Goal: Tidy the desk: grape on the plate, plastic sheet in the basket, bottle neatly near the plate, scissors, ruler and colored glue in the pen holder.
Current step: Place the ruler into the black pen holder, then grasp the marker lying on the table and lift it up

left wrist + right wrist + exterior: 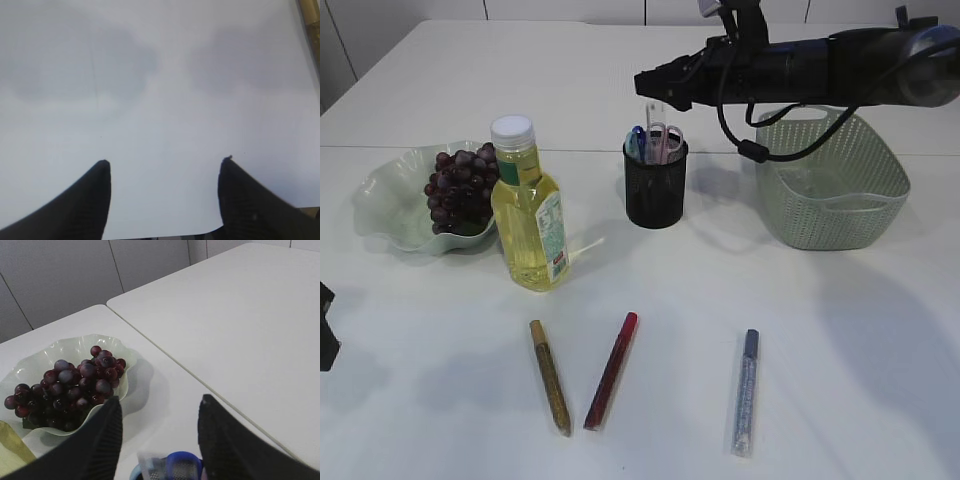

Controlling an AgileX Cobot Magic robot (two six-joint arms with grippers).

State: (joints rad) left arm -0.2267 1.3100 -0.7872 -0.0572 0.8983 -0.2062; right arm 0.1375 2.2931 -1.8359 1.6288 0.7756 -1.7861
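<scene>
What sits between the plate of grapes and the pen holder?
The bottle, right beside the plate; bare table from there to the pen holder, per the exterior view.

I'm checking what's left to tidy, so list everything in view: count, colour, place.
dark purple grape bunch: one, on the plate
pale green wavy-edged plate: one, far left
yellow oil bottle with white cap: one, upright beside the plate
black mesh pen holder: one, centre, blue and pink items inside
pale green woven basket: one, right
glitter glue pens: three, gold, red, blue, lying at the front
white table: one
left gripper: open, over bare table
right gripper: open, above the holder
</scene>
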